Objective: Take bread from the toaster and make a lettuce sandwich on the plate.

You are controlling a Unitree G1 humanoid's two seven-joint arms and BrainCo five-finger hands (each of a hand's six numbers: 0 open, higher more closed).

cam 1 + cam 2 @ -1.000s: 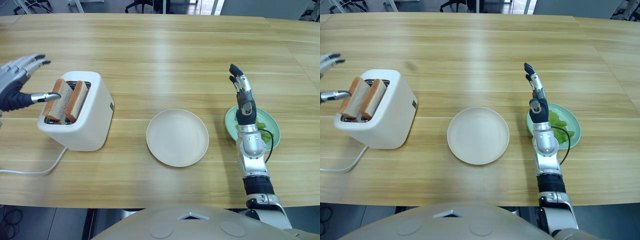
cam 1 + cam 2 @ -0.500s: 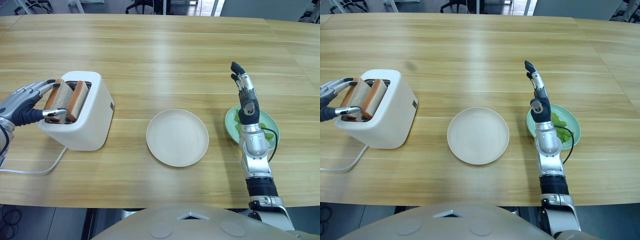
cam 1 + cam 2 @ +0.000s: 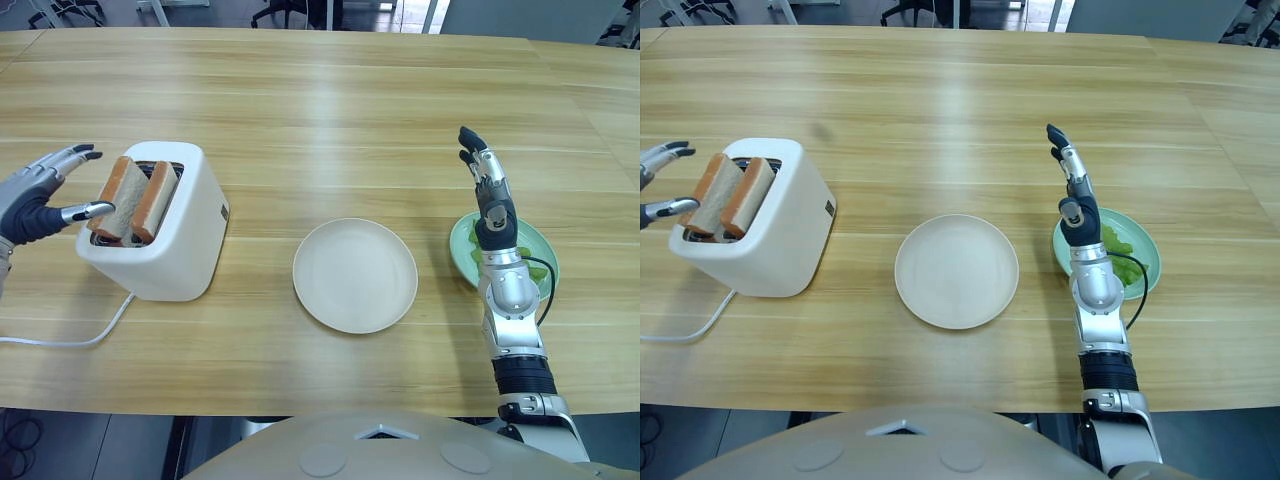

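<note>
Checking progress: nothing of the sandwich is built yet. Both bread slices (image 3: 118, 192) stand in the slots of the white toaster (image 3: 180, 255), at the left of the frame on the wooden bench (image 3: 330, 110), and they lean a little toward the left edge.

The left hand (image 3: 38, 198) sits just beside the toaster with its fingers spread and its thumb pointing at the outer slice. Whether the thumb touches the bread cannot be settled, but the hand grips nothing.

The plate (image 3: 355, 275), at frame centre, has nothing on it. The lettuce (image 3: 1120, 248) lies in a green dish (image 3: 1148, 262) at right. The right hand (image 3: 487, 190) stands upright over the dish's left side, fingers straight and pressed together, holding nothing.

Remaining, by my reading: pull a slice, lay it on the plate, add the lettuce, then top it with the second slice. The task is essentially at its first step.
</note>
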